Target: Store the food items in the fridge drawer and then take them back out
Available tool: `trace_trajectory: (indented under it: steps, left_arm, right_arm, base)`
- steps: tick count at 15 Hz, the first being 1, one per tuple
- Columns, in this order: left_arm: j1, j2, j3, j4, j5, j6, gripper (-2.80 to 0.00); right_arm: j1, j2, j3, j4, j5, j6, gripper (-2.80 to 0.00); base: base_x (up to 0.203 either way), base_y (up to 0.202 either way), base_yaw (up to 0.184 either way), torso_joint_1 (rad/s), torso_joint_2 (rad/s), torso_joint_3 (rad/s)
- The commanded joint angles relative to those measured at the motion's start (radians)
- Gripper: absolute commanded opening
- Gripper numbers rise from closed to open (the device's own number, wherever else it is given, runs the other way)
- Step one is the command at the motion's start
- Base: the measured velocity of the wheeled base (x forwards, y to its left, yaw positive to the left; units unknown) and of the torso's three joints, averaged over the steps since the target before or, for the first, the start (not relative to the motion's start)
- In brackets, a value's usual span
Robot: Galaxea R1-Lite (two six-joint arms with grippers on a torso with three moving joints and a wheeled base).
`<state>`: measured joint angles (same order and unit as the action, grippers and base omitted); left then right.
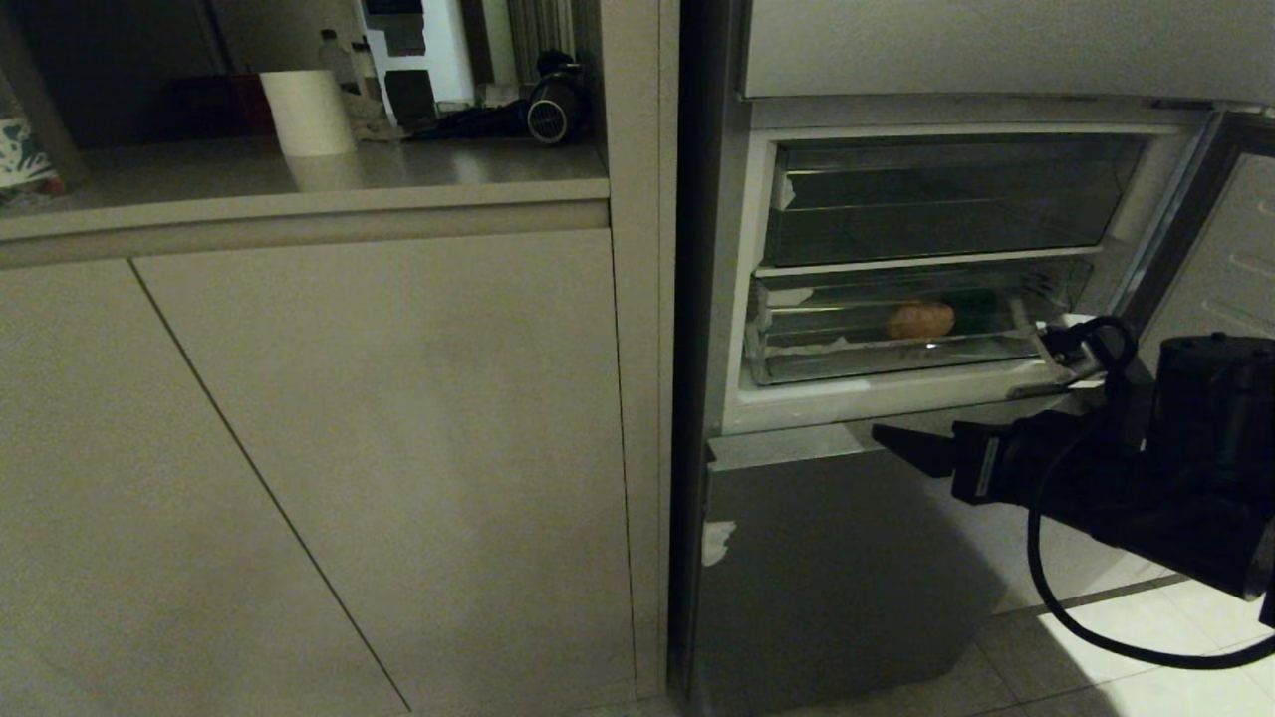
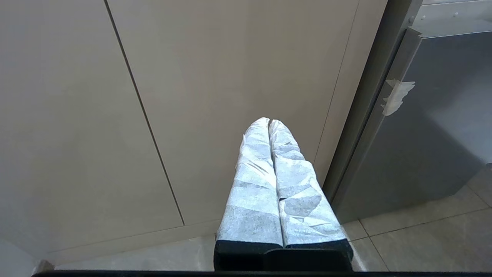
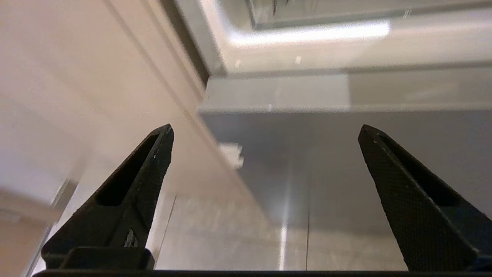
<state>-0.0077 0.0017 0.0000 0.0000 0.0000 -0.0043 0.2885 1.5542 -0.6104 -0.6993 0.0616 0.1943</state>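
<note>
In the head view the fridge stands open at the right. The clear fridge drawer [image 1: 797, 366] sits in the lower slot, with white sticker scraps on its front. An orange-brown food item [image 1: 919, 320] lies inside it, and a dark-green one [image 1: 974, 305] shows dimly just to its right. My right gripper [image 1: 901, 446] hangs below the drawer, in front of the steel lower door, pointing left. Seen from the right wrist, the right gripper [image 3: 265, 130] is open wide and holds nothing. My left gripper [image 2: 269, 121], with white-wrapped fingers, is shut and empty, facing a cabinet door.
Another clear drawer [image 1: 946, 199] sits above the drawer. The open fridge door [image 1: 1225, 249] stands at the far right. Beige cabinets [image 1: 398, 448] fill the left under a counter with a white roll [image 1: 307, 112]. The steel lower door [image 1: 837, 578] carries a white scrap.
</note>
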Motion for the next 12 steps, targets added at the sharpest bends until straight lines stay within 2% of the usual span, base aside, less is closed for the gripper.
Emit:
trace_trajectory:
  steps: [1, 9, 12]
  left_arm:
    - [0.000, 0.001, 0.000, 0.000, 0.000, 0.000, -2.80]
    - [0.000, 0.001, 0.000, 0.000, 0.000, 0.000, -2.80]
    - [0.000, 0.001, 0.000, 0.000, 0.000, 0.000, -2.80]
  right_arm:
    - [0.003, 0.091, -0.001, -0.087, -0.013, -0.002, 0.00]
    - [0.005, 0.101, -0.005, -0.139, -0.034, -0.025, 0.00]
    - [0.012, 0.114, 0.013, -0.254, -0.038, -0.035, 0.00]
  base:
    - [0.000, 0.000, 0.000, 0.000, 0.00, 0.000]
    - [0.000, 0.000, 0.000, 0.000, 0.00, 0.000]
    - [0.000, 0.000, 0.000, 0.000, 0.00, 0.000]
